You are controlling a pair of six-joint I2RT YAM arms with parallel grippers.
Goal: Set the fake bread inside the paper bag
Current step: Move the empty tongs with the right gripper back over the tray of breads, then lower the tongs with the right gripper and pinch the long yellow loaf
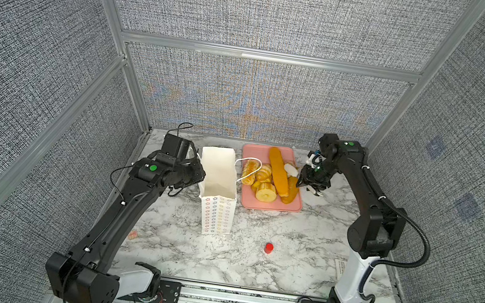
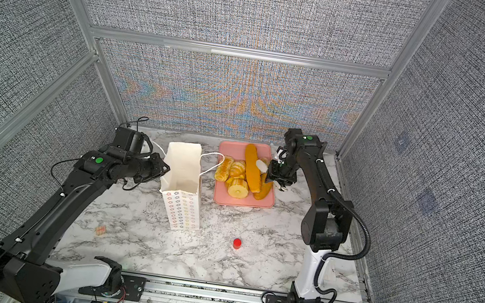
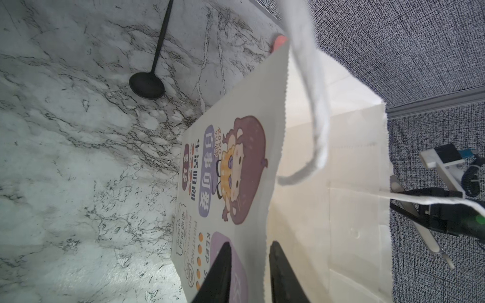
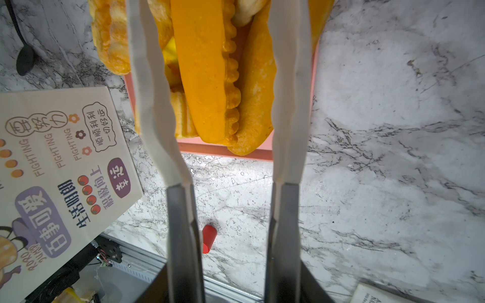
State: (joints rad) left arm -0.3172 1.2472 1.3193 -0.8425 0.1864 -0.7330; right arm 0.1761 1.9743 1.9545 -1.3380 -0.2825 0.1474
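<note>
On pink tray [image 1: 262, 205]: glossy ridged fake bread [image 1: 278, 172]

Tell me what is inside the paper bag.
In both top views the paper bag shows only bare white inner walls; the fake bread in sight lies on the pink tray. The bag's floor is hidden by its near wall.

Light: bright, even, overhead.
Faint shadow at paper bag [image 1: 217, 216] base; colour moiré on back wall [image 1: 250, 108] [image 2: 241, 107] in both top views; frame edges bowed; cord handle [image 3: 320, 126] blurred in left wrist view.
</note>
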